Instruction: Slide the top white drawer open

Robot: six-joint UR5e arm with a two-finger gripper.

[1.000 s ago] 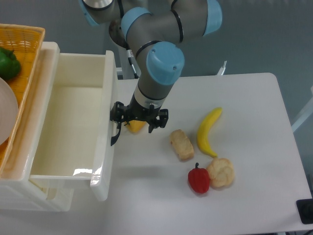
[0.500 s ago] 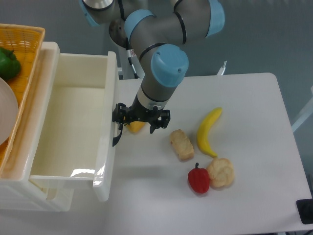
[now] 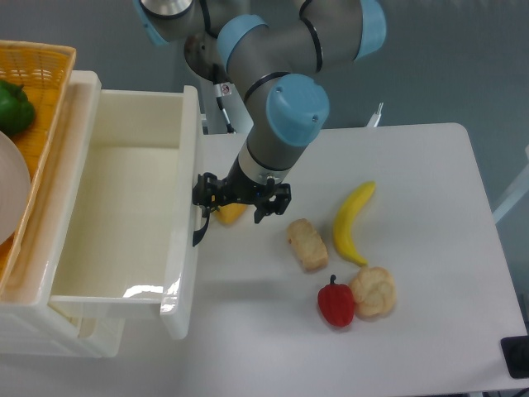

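top white drawer (image 3: 124, 215) sits pulled well out at table left, interior fully exposed, so the slide looks basically done; gripper (image 3: 216, 192) is at the black handle (image 3: 199, 225), jaws open, not pinching it.

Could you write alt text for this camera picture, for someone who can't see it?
A robot arm's gripper is at the black handle of the top white drawer, which stands pulled open and empty. A banana and red pepper lie on the table.
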